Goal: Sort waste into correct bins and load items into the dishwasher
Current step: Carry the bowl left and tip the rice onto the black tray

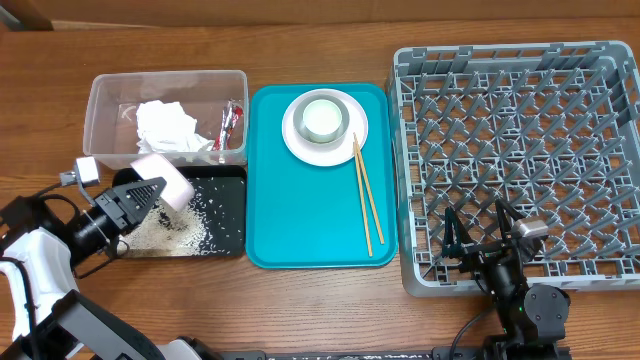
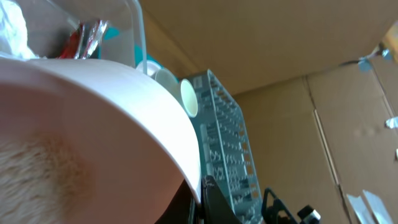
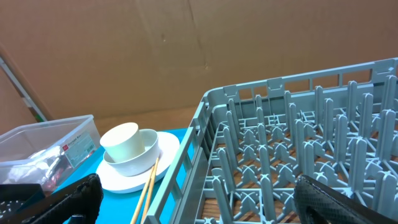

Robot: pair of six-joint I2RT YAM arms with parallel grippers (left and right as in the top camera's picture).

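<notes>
Tipping a round white bowl [image 1: 163, 178] base-up over a shallow black rectangular tray [image 1: 228, 215], just left of the large teal tray [image 1: 300, 215], near side. Pinched at the rim by the left gripper [image 1: 135, 195], jaws closed on the bowl wall, presumably to shed leftovers: loose white rice-like grains [image 1: 170, 230] scattered on the black floor right beneath. Mouth turned down and back toward the wrist, axis steeply tilted rather than upright, filling most of the left wrist view. Probably late in the emptying step, though impossible to rule out grains clinging inside.

Also left of the teal tray, far side: a clear rectangular plastic tub [image 1: 165, 78] holding crumpled white paper tissue [image 1: 165, 128] and a small red crinkled wrapper [image 1: 231, 122], dry waste kept apart from the food.

On the teal tray, far end: a round white plate [image 1: 298, 150] carrying a second white bowl [image 3: 134, 163], with a small white cup [image 3: 119, 138] standing inside. Beside the plate, a pair of thin wooden chopsticks [image 1: 362, 195], parallel, long axis running far-to-near along the tray's right edge.

Right of the teal tray: a large square grey plastic dish rack [image 1: 500, 50], pegs upright, nothing loaded yet. Over its near-left corner, the right gripper [image 1: 477, 228], jaws spread wide and empty, likely placed to receive crockery.
</notes>
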